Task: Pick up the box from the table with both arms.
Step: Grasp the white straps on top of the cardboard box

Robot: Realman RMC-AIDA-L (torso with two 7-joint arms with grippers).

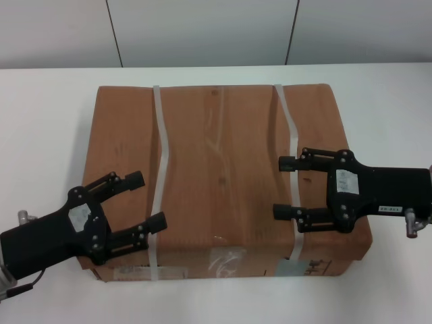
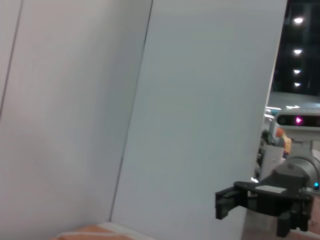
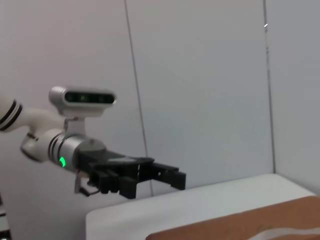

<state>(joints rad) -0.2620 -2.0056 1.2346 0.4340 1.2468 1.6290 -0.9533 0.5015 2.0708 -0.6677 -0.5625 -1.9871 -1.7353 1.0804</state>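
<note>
A large flat brown box [image 1: 223,169] bound by two whitish straps lies on the white table [image 1: 47,128], labels on its near side. My left gripper [image 1: 147,200] is open, above the box's near left corner, fingers pointing inward over the top. My right gripper [image 1: 282,187] is open, above the box's near right part, fingers pointing left across the right strap. The right wrist view shows the left gripper [image 3: 172,177] above the table and a strip of the box [image 3: 250,227]. The left wrist view shows the right gripper [image 2: 227,202] and a sliver of the box [image 2: 82,233].
A pale panelled wall [image 1: 216,30] stands behind the table's far edge. Bare white tabletop lies on both sides of the box [image 1: 391,115] and along its near side.
</note>
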